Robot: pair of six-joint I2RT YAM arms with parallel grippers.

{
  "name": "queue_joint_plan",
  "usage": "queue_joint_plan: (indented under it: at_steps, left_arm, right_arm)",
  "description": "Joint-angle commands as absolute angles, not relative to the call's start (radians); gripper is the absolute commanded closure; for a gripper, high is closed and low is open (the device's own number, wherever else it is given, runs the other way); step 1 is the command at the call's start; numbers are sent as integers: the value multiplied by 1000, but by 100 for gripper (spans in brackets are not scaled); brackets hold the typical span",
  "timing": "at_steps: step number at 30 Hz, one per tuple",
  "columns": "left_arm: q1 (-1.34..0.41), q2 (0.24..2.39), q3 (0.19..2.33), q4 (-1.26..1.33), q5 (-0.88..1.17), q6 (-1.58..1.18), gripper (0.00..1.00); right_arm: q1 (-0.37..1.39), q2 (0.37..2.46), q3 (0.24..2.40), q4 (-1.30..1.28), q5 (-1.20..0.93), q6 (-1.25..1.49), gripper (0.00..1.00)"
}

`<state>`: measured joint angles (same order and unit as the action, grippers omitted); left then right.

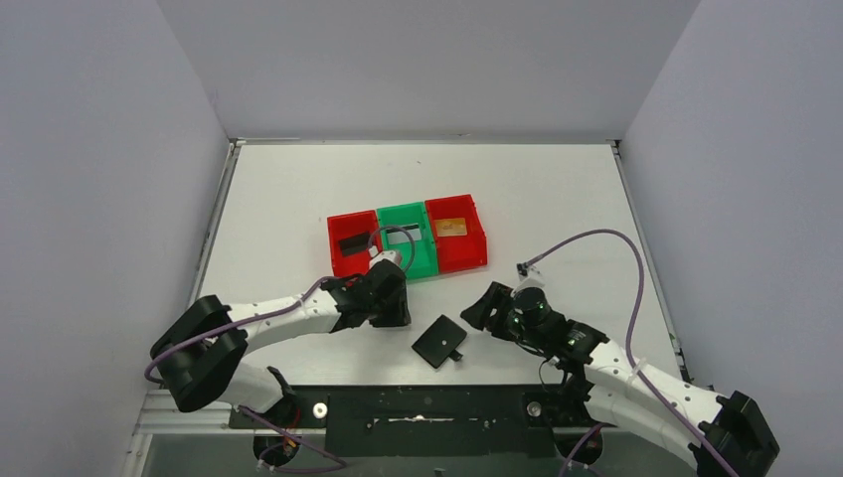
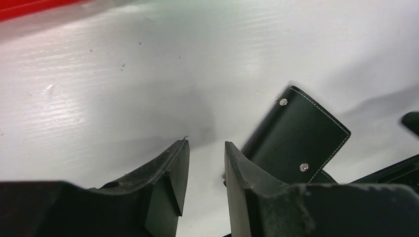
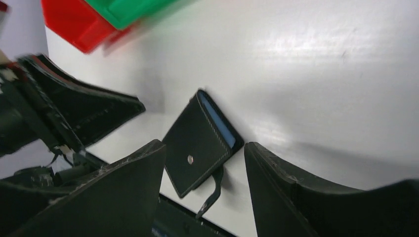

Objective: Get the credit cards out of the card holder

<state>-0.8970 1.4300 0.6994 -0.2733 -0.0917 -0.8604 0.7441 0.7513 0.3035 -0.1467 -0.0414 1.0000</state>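
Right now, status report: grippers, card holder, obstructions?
Left gripper open, empty. Right gripper open, empty. Card holder shut, flat on table between them. Black card, silver card, gold card in bins; nothing blocking.

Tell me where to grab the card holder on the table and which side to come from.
Probably pinch the card holder across two opposite side edges, coming straight down from above. It lies flat and closed on the table, so only its thin edges offer purchase. Stay clear of the loose snap tab sticking out.
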Motion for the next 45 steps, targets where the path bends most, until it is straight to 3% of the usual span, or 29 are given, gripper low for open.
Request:
queue_joint_plan:
  at_steps: [1,6,11,19,24,30,34,38,45]
  left_arm:
    - [-893,1347,703,-295,-156,-843,66]
    - [-883,1271,683,-292,-188,-858,62]
    - [-873,1190,661,-283,-214,-864,55]
    - [-858,1137,650,-314,-229,-862,53]
    - [-856,1129,634,-303,-227,-861,53]
    - [-853,1124,627,-306,-230,-862,52]
    - [-853,1124,621,-303,-230,-872,52]
    - [-850,1120,624,-310,-241,-875,52]
    - [-851,1014,621,-347,-334,-892,50]
  right_arm:
    - [860,809,350,-209,-70,1206,38]
    - [965,922,361,-199,-50,1343,38]
    - [998,950,305,-145,-30,1475,44]
    - [1006,970,301,-143,-71,1488,49]
    - [1006,986,284,-127,-58,1509,72]
    - [1004,1016,268,-94,-88,1508,74]
    - [1000,1026,269,-101,-85,1497,84]
    - [971,1018,307,-135,-51,1422,99]
    - [917,998,600,-261,-83,991,100]
